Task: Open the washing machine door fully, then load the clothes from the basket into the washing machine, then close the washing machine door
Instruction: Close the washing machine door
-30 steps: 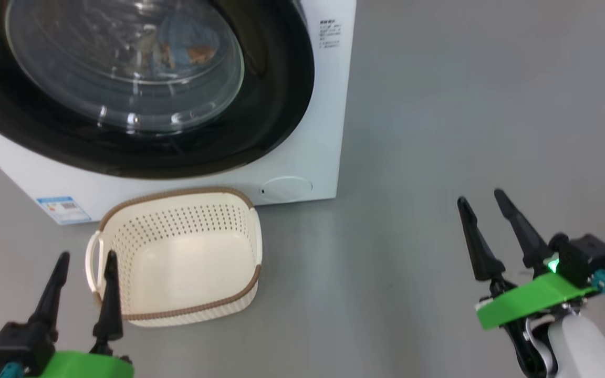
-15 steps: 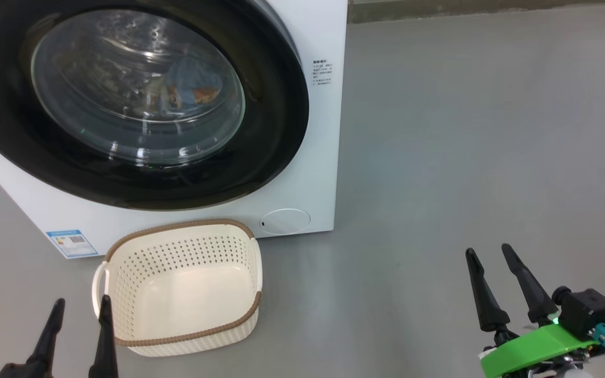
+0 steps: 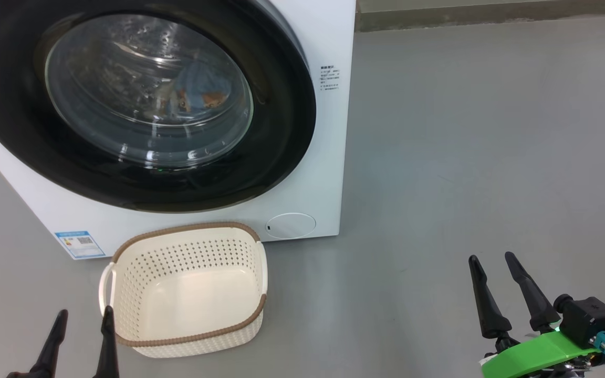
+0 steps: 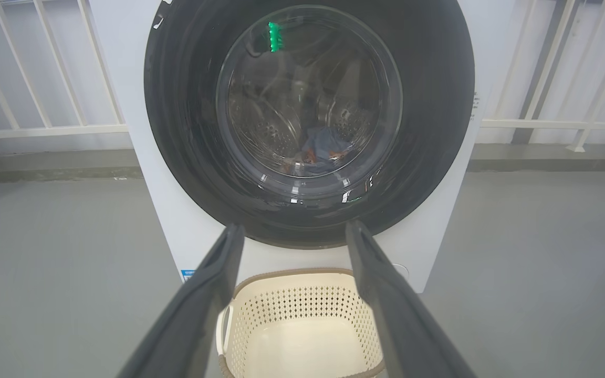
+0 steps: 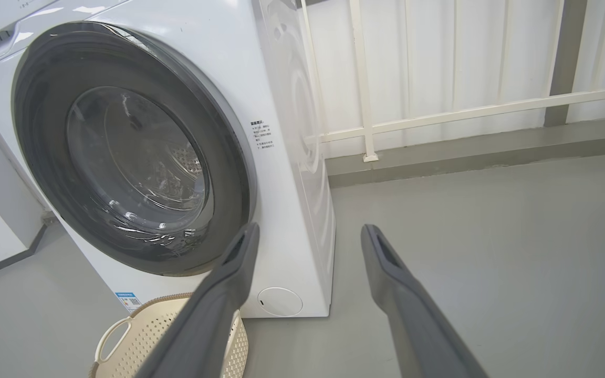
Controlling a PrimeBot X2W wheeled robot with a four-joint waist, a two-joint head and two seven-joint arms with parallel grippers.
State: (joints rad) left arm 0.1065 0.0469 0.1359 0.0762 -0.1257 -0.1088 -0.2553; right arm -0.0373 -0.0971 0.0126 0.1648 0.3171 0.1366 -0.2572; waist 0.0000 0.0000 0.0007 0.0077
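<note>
**Head view.** The washing machine [image 3: 310, 173] is shown with the washing machine door [image 3: 281, 136] lying flush against its front. The clothes [image 3: 197, 94] are seen through the glass window, inside the drum. The basket [image 3: 187, 227] stands on the grey floor [image 3: 465, 157] just before the machine, between the blue label sticker [image 3: 79, 244] and the round white flap [image 3: 290, 226]. The left gripper [image 3: 84, 311] is seen near the basket's handle, fingers spread. The right gripper [image 3: 490, 256], fingers likewise parted, is held well apart from the basket.

**Left wrist view.** The door is framed between the spread fingers. The clothes lie low in the drum, and the basket sits below the door. A white railing [image 4: 45, 126] is seen behind.

**Right wrist view.** The machine is viewed obliquely past parted fingers, with the basket at its foot.
</note>
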